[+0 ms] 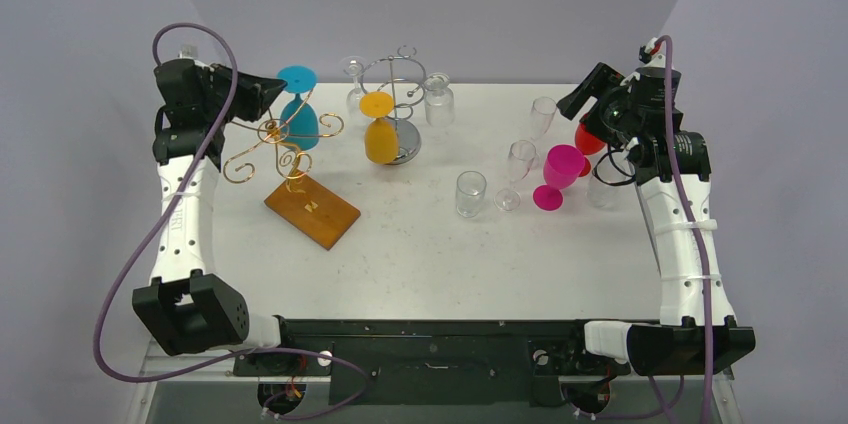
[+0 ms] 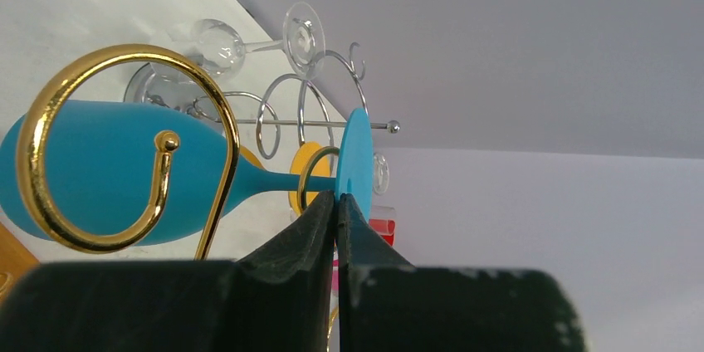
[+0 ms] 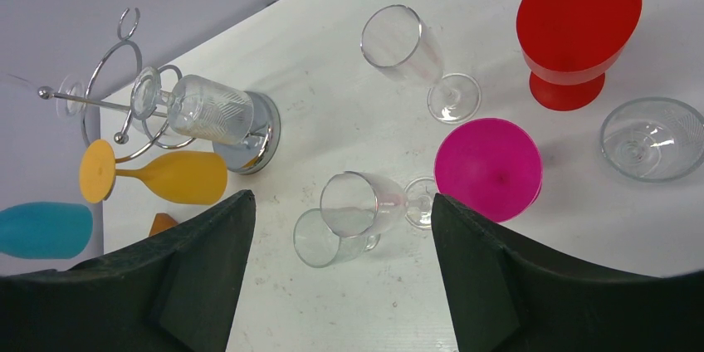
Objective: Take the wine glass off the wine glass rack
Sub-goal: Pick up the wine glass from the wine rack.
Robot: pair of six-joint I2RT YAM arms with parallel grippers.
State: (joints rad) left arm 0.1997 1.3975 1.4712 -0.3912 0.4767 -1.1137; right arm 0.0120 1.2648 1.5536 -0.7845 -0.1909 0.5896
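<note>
Evidently the grasp step: left hand (image 2: 336, 202) closed tight, fingertips meeting the foot rim of the blue wine glass (image 2: 100, 169), which hangs inverted on the gold rack (image 1: 312, 209) directly ahead (a true pinch cannot be confirmed). Next, the foot must slide clear of the hook. Right hand (image 3: 340, 202) gapes wide, empty.

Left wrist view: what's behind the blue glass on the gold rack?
The silver rack, holding a yellow glass and a clear glass. The blue glass covers most of the yellow one.

Inverted blue wine glass (image 1: 298, 116) hangs on gold rack (image 1: 283, 156).
</note>
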